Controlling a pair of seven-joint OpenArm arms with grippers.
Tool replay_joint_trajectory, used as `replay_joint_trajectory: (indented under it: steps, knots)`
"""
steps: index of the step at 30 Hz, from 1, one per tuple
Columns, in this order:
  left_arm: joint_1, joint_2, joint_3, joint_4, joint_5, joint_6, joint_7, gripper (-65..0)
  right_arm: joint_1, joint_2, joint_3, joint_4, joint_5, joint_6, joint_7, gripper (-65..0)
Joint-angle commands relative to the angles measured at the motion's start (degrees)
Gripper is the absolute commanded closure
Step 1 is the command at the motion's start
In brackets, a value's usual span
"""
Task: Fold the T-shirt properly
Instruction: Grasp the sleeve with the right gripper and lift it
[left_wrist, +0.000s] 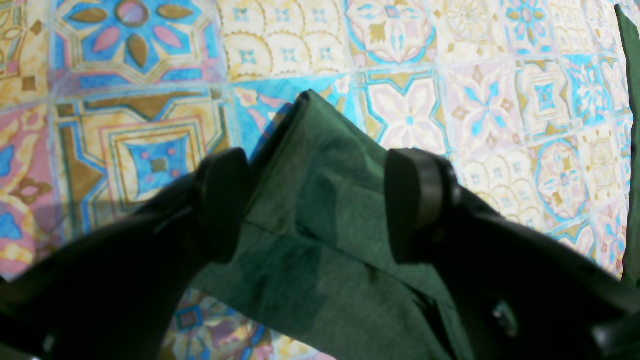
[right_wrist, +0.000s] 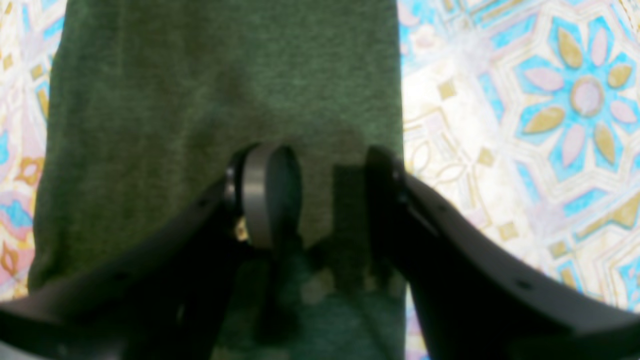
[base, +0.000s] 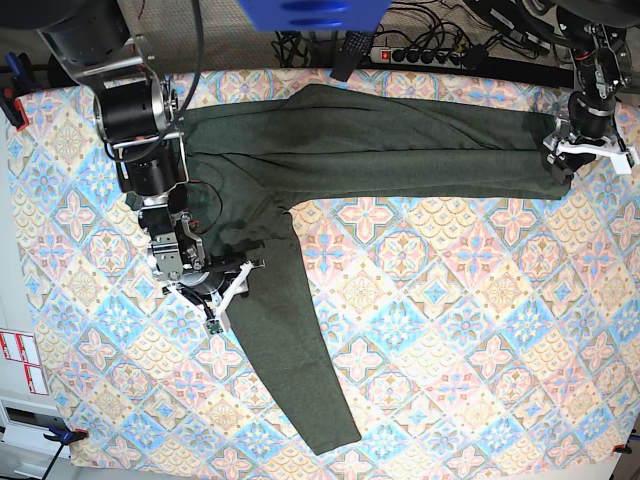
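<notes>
Item: T-shirt (base: 400, 150), olive, being kept along bench (base: 450, 330) 12 o'clock edge, one sleeve trailing to 6. Partly folded; sleeve and cross folds left. Left claw (left_wrist: 320, 205) wide, straddling cloth; right claw (right_wrist: 320, 195) gaping over fabric, nothing being gripped.

The T-shirt (base: 300, 250) is showing as soft, matt, heathered knit cloth. The tablecloth (base: 450, 330) is looking smooth and faintly glossy, while the right gripper (right_wrist: 320, 200) is showing matt black plastic.

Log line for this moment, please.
shirt: folded lengthwise, one sleeve out | left gripper: open at far end | right gripper: open over sleeve | tablecloth
</notes>
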Motion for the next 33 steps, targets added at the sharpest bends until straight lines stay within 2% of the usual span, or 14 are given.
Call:
replay_joint_trajectory:
  steps: [1,6,8,12,16,19,21,33]
  knots:
    - [0.7,-1.0,-0.3,0.9,-0.4,-0.5,-1.0,-41.5,0.5,0.1,-0.1,-0.9,-0.3,0.3,-2.6,-25.9]
    - [0.7,-1.0,-0.3,0.9,-0.4,-0.5,-1.0,-41.5,-1.9,-0.1,-0.2,-0.7,-0.4,0.4,-3.8,-23.2]
    - [0.7,-1.0,-0.3,0.9,-0.4,-0.5,-1.0,-41.5,-2.6,-0.1,-0.2,-0.7,-0.4,0.7,-5.6,-18.7]
    - [0.6,-1.0,-0.3,1.0,-0.5,-0.5,-1.0,-41.5,-3.6,-0.1,-0.2,-0.5,-0.4,3.6,-7.7,-6.9]
    - [0.5,-1.0,-0.3,1.0,-0.5,-0.5,-1.0,-41.5,-4.5,-0.1,-0.2,2.0,-0.4,4.5,-9.9,-0.2]
    - [0.5,-1.0,-0.3,1.0,-0.5,-0.5,-1.0,-41.5,-7.6,-0.1,-0.2,9.0,-0.4,7.3,-13.5,-0.5]
    - [0.4,-1.0,-0.3,1.0,-0.5,-0.5,-1.0,-41.5,-9.7,-0.1,-0.2,14.4,-0.4,8.0,-15.6,-0.5]
    - [0.4,-1.0,-0.3,1.0,-0.5,-0.5,-1.0,-41.5,-18.4,0.0,0.1,38.7,-0.2,8.1,-21.8,-0.5]
